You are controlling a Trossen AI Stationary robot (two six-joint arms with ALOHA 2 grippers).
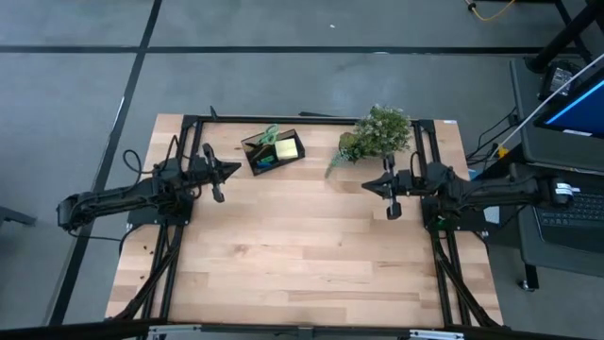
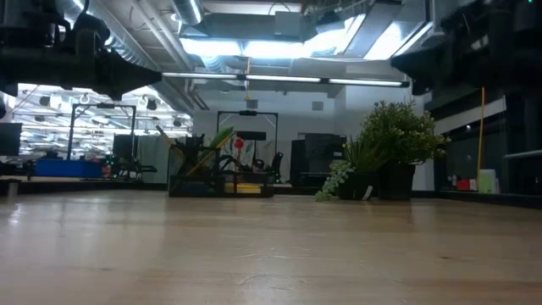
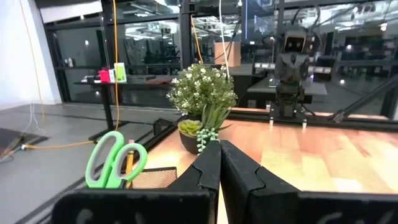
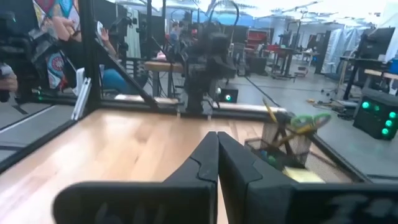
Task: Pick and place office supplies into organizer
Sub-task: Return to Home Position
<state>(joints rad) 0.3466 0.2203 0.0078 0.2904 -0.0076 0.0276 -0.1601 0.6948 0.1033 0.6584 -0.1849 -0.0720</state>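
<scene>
Table (image 1: 302, 255) carries the organizer (image 1: 274, 151) near its 12 o'clock edge, scissors (image 1: 269, 135) standing handles-up inside, at 2 o'clock from the nearer left pincer (image 1: 237, 170) and 10 o'clock, well apart, from the right pincer (image 1: 367, 186), both pincers pressed closed and holding nothing.

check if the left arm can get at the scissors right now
Probably yes: the left gripper sits beside the organizer with only bare table between, and the scissors stand handles-up above its rim. The shut fingers would need opening.
</scene>
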